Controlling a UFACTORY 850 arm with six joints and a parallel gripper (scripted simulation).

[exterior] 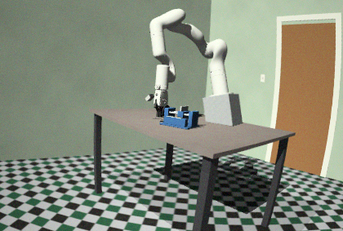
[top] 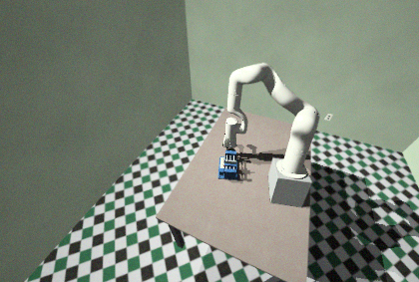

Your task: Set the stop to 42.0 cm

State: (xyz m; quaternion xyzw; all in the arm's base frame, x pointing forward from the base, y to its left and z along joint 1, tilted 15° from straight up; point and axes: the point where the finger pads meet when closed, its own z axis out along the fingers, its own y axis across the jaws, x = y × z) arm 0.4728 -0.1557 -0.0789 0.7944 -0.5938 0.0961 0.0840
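Observation:
A small blue stop fixture (top: 228,169) with pale rails sits on the table, also seen in the exterior view (exterior: 180,118). My gripper (top: 229,151) points straight down at the fixture's far end and is shut on the handwheel there. In the exterior view the gripper (exterior: 158,112) stands at the fixture's left end; the handwheel itself is too small and dark to make out. A small grey stop block (exterior: 184,108) shows above the rails.
The arm's grey base block (top: 289,185) stands on the table right of the fixture. The brown table (exterior: 192,130) has dark legs. A brown door (exterior: 306,95) is in the right wall. The floor is green, black and white checks.

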